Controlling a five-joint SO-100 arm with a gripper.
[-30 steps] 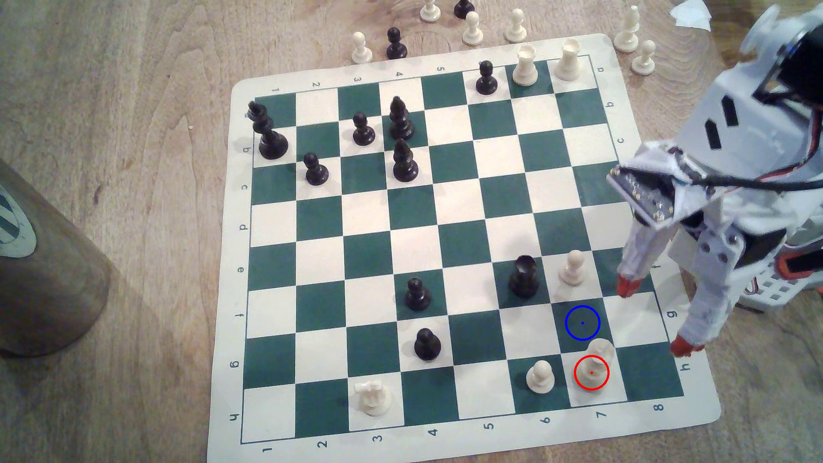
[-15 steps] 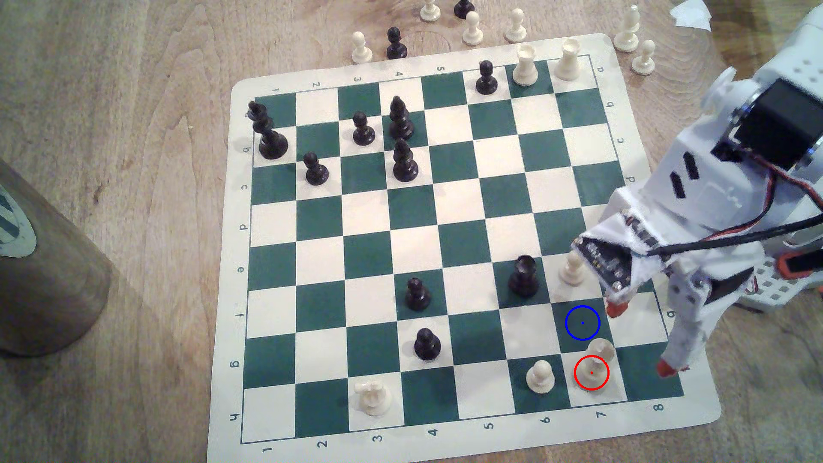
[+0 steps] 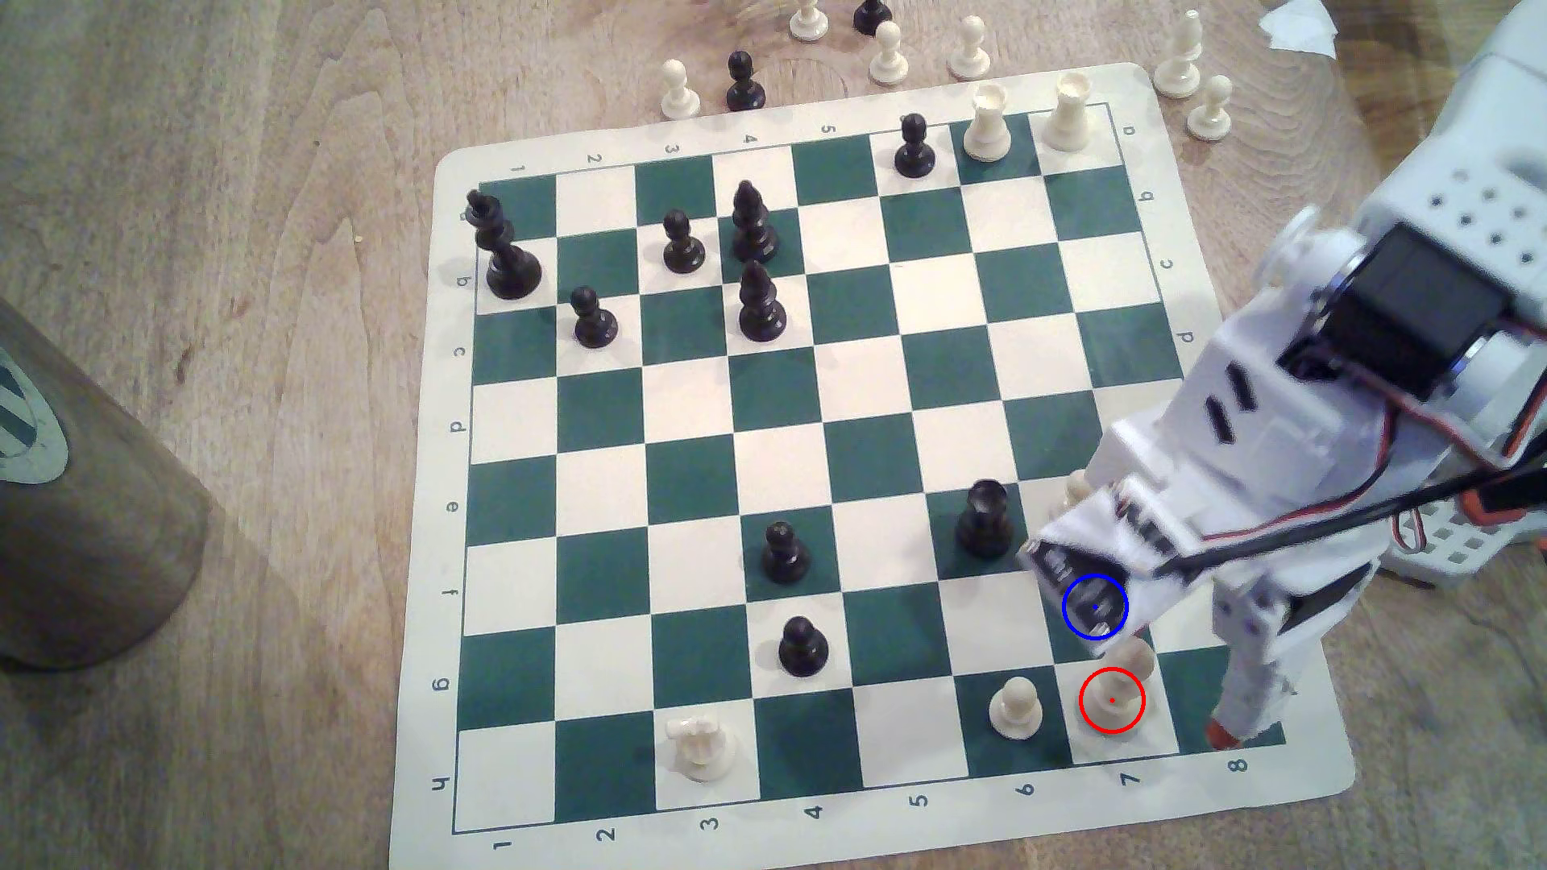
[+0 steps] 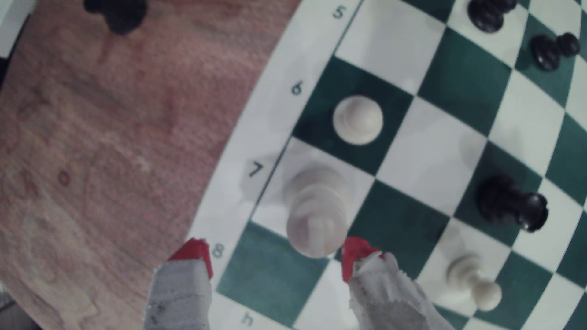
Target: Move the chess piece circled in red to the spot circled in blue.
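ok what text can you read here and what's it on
"1" to "8": near border of the chessboard mat, exterior view.
"1" to "5": far border.
"b" to "h": exterior view's left border.
"a" to "d": exterior view's right border.
"5" "6" "7" "8" "h": wrist view, same mat.
Brown cup label: unreadable.

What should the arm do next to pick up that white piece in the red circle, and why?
Probably ease the tool down and a little forward, then close. In the wrist view its red tips are spread apart, and the chess piece sits just beyond them, closer to one tip, so it isn't centred between them yet.
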